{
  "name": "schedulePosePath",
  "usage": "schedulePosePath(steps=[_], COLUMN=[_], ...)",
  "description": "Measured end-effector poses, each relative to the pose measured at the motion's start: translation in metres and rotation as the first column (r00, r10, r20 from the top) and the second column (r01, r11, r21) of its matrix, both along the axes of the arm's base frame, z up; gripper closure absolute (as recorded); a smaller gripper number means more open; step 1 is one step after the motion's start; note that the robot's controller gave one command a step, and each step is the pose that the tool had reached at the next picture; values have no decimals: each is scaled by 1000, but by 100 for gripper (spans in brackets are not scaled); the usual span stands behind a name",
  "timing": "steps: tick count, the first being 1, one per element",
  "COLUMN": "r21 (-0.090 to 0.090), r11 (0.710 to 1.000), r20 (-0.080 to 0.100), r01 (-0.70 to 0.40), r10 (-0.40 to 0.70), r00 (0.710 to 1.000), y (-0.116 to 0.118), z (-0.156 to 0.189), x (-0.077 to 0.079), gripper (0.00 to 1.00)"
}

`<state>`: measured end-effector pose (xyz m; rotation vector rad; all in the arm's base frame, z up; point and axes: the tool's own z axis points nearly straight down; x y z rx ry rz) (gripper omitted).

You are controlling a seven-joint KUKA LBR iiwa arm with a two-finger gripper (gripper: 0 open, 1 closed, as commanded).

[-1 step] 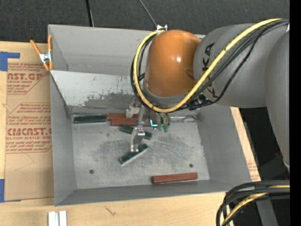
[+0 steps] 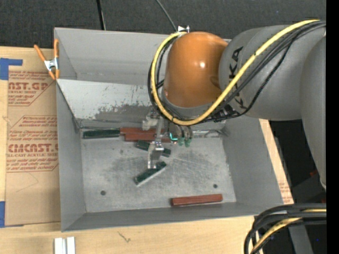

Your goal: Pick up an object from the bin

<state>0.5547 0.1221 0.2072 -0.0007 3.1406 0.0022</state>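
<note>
Gripper (image 2: 155, 161) hovering over green bar (image 2: 149, 174), mid bin (image 2: 204, 168); whether open, cannot tell; aligning across bar's narrow side advised

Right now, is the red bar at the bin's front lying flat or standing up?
Lying flat: the red bar rests lengthwise on the bin floor.

Right end of the brown bar (image 2: 135, 135) and part of a green piece (image 2: 143, 146) behind the hand (image 2: 154, 162).

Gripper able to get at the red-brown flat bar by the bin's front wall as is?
Probably yes: the red-brown flat bar lies alone on bare floor, nothing over it, and the gripper is mid-bin. The close front wall may crowd it.
</note>
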Motion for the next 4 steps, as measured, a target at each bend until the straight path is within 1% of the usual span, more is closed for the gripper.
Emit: schedulePosePath(steps=[1,2,3,4], r21=[2,2,2,2], r11=[1000,1000,1000,982], r20=[4,-2,-2,15], r01=[-4,-4,-4,-187], r10=[4,4,4,187], r00=[1000,1000,1000,982], y=[-15,-15,-15,-66], z=[-132,-134,-134,-131], x=[-18,-21,-21,-23], gripper=[100,0,0,100])
